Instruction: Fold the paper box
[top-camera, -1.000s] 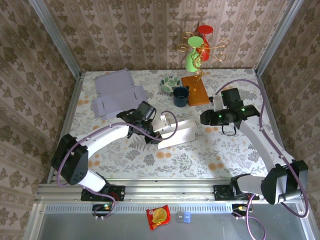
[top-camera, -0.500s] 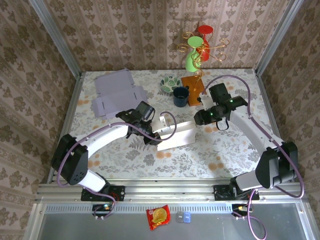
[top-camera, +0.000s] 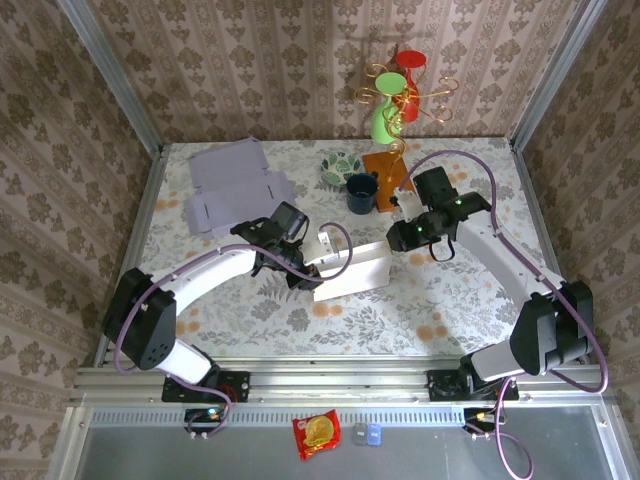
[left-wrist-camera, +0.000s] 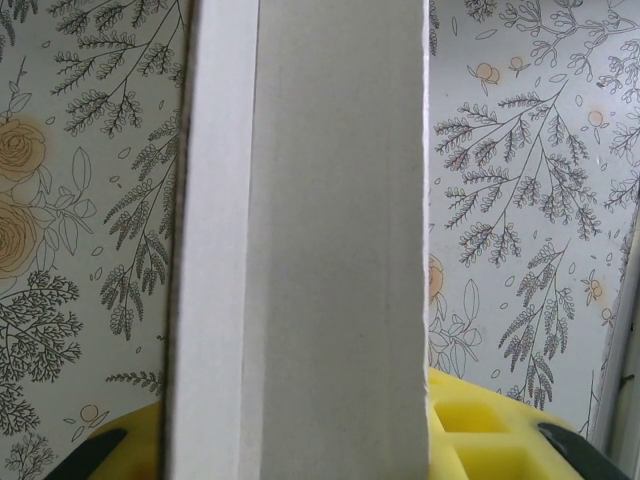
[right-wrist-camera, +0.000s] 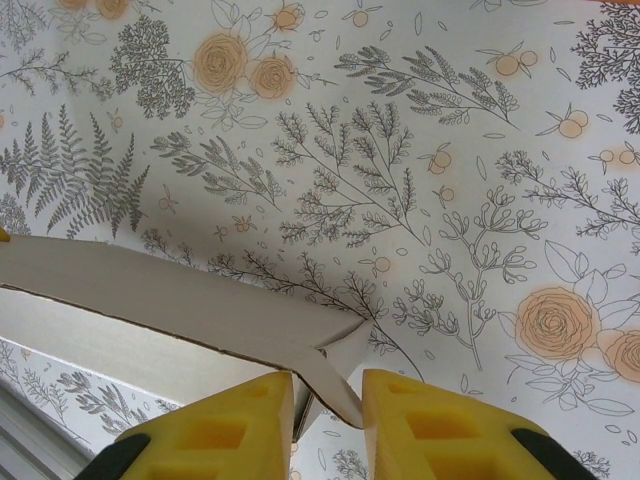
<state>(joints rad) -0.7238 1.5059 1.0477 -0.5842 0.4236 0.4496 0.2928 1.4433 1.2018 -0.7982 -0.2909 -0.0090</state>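
Note:
The white paper box (top-camera: 352, 270) lies partly folded on the floral table, long side running left to right. My left gripper (top-camera: 303, 270) is shut on the box's left end. In the left wrist view a white panel (left-wrist-camera: 300, 240) of the box fills the space between the yellow pads (left-wrist-camera: 490, 430). My right gripper (top-camera: 400, 238) is at the box's right end. Its yellow fingers (right-wrist-camera: 430, 425) stand narrowly open around the corner of a small end flap (right-wrist-camera: 340, 375), which touches the right finger. The right gripper (right-wrist-camera: 328, 388) sits well above the tabletop.
Flat grey-purple box blanks (top-camera: 235, 185) lie at the back left. A dark blue cup (top-camera: 361, 192), a patterned bowl (top-camera: 340, 165) and an orange board (top-camera: 390, 180) stand behind the box, with a wire stand holding green and red cups (top-camera: 400, 95) at the back.
My right arm has moved slightly left from just beside the box until its fingers reach the box's right end flap. The left gripper has kept its hold in place.

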